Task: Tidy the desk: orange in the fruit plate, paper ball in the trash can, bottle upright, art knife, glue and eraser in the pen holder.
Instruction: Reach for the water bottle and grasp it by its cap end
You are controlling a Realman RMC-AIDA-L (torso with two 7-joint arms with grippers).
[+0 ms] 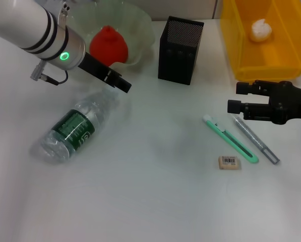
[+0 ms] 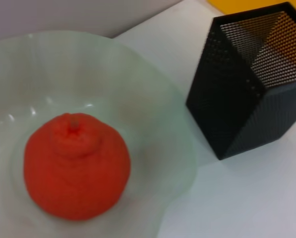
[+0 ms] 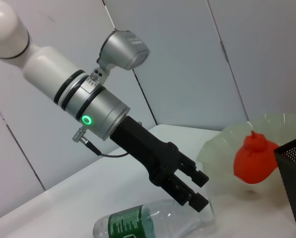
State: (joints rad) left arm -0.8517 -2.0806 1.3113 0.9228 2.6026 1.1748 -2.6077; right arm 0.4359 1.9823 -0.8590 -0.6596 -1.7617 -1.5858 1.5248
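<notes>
Already the orange (image 1: 109, 44) sits in the plate (image 1: 140, 25) at the far left, and the paper ball (image 1: 260, 30) lies in the yellow bin (image 1: 286, 48) at the far right. Between them stands the holder (image 1: 180, 49). The left gripper (image 1: 121, 83) hangs with fingers spread, empty, just above the lying bottle (image 1: 72, 128). The right gripper (image 1: 235, 97) waits near the knife (image 1: 229, 138), glue (image 1: 255, 139) and eraser (image 1: 229, 162), its fingers apart.
</notes>
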